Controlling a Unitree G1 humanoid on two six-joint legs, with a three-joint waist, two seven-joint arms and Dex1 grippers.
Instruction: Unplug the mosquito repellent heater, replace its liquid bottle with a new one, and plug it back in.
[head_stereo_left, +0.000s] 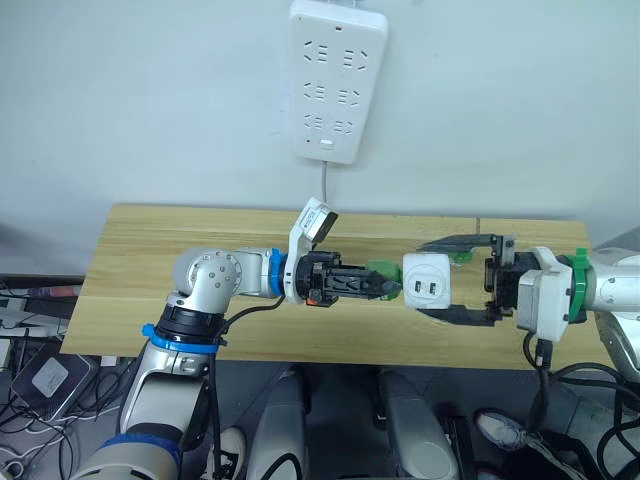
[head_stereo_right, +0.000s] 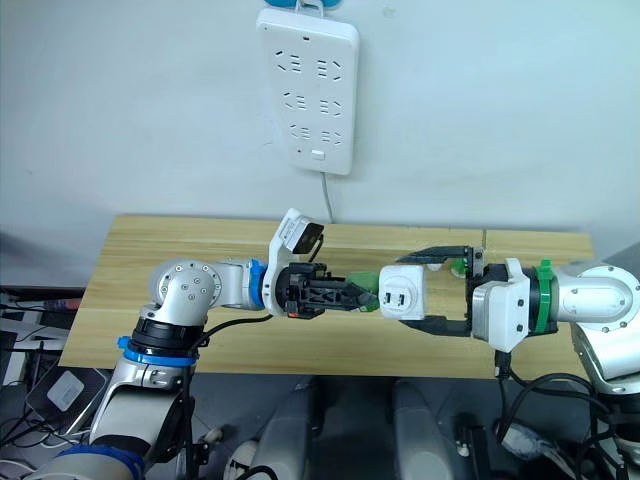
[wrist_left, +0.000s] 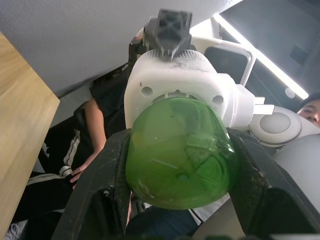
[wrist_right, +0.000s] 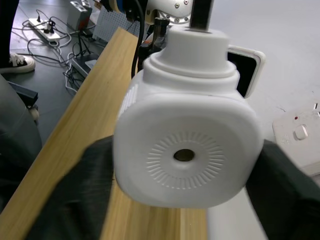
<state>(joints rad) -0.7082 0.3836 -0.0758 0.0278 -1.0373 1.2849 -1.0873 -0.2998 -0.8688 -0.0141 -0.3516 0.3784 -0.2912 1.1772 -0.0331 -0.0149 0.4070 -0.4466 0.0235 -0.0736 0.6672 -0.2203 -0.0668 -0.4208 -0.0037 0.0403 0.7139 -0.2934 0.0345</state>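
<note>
Caught mid-swap, above the worktop (head_stereo_left: 180, 235) and clear of the power strip (head_stereo_left: 330, 75) on the wall behind, so judged to be the bottle-changing step, with the unplugging already done. Held the mosquito repellent heater (head_stereo_left: 428, 280) in the right pincer (head_stereo_left: 452, 278), clamped between one finger above and one below, plug prongs turned toward the camera. Gripped the green liquid bottle (head_stereo_left: 384, 288) in the left pincer (head_stereo_left: 380, 288), fingers closed on either side of its round body (plain in the left wrist view, where the bottle (wrist_left: 177, 155) sat between the two dark fingers). Met neck to socket: bottle mouth touching the heater's underside (wrist_left: 175, 85), directly ahead of the left pincer and just beyond its fingertips. Could not tell whether this was the old bottle coming out or the new one going in, nor how far the threads were engaged.

Called next, by this reading, for a twist of one wrist against the other while keeping both axes in line (any tilt risks a cross-thread or a slip on smooth plastic). After that, a firm hold by the right pincer alone, prongs turned toward the strip, and a straight push into a free socket.
</note>
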